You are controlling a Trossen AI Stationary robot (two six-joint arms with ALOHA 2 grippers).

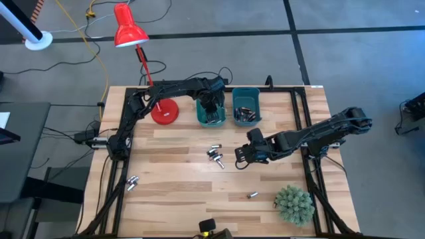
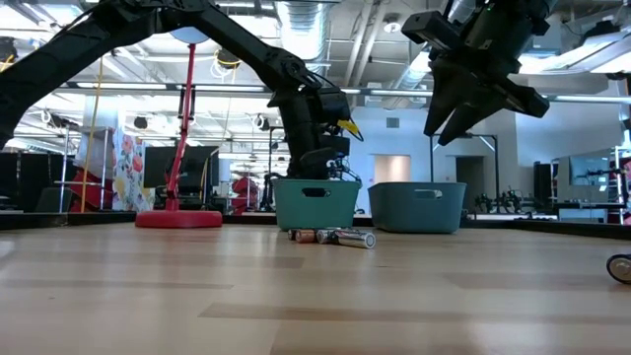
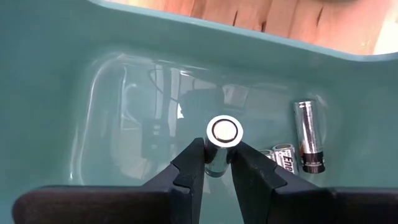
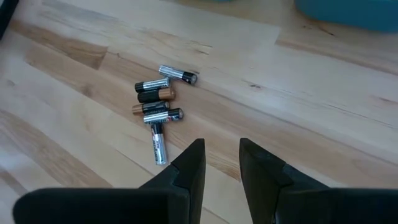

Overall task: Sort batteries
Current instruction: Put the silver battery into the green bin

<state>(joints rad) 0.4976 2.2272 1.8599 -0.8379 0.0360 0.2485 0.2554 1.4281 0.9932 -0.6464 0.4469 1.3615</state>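
Note:
My left gripper (image 3: 217,149) reaches down into the left teal bin (image 1: 199,114) and is shut on a silvery battery (image 3: 224,132). Three more batteries (image 3: 309,137) lie on that bin's floor. The right teal bin (image 1: 246,91) holds several batteries. A cluster of several batteries (image 4: 155,102) lies on the wooden table near its middle (image 1: 214,155). My right gripper (image 4: 221,155) hovers open above the table just right of that cluster (image 1: 242,154), with nothing between its fingers. My left gripper pinches the battery's round side (image 3: 216,160) between its two fingers. The fingers come from above, pointing steeply down, and lie along the battery, whose flat metal end (image 3: 224,130) faces up toward the wrist. Whether its lower end touches the bin floor is hidden.
A red desk lamp (image 1: 129,30) stands with its base (image 1: 164,111) left of the bins. A green plant (image 1: 294,203) sits at the near right corner. Two batteries lie near the left edge (image 1: 131,181) and one near the front (image 1: 252,195).

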